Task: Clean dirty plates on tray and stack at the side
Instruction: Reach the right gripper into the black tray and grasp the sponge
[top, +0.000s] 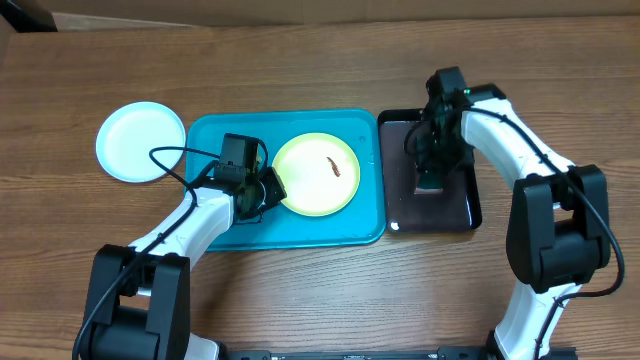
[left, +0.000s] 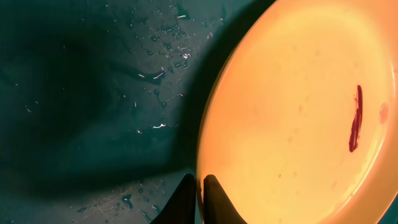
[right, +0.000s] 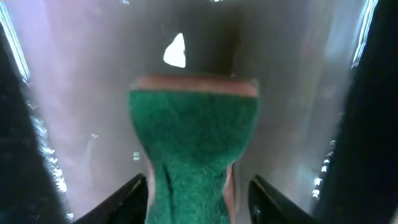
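Note:
A yellow-green plate (top: 315, 173) with a brown smear (top: 335, 167) lies in the turquoise tray (top: 215, 135). My left gripper (top: 265, 190) is shut on the plate's left rim. In the left wrist view the two fingers (left: 214, 199) pinch that rim (left: 200, 155), and the smear (left: 355, 127) shows at the right. A pale plate (top: 140, 141) rests on the table left of the tray. My right gripper (top: 434, 170) hovers low over a green sponge (top: 432, 182). Its jaws are open and straddle the sponge (right: 193, 124), with a gap on the right side.
The sponge lies in a glossy black tray (top: 465, 205) that touches the turquoise tray's right side. Water drops (left: 168, 56) speckle the turquoise tray's floor. A small white glare of light shows beyond the sponge. Bare wooden table (top: 330, 290) surrounds both trays.

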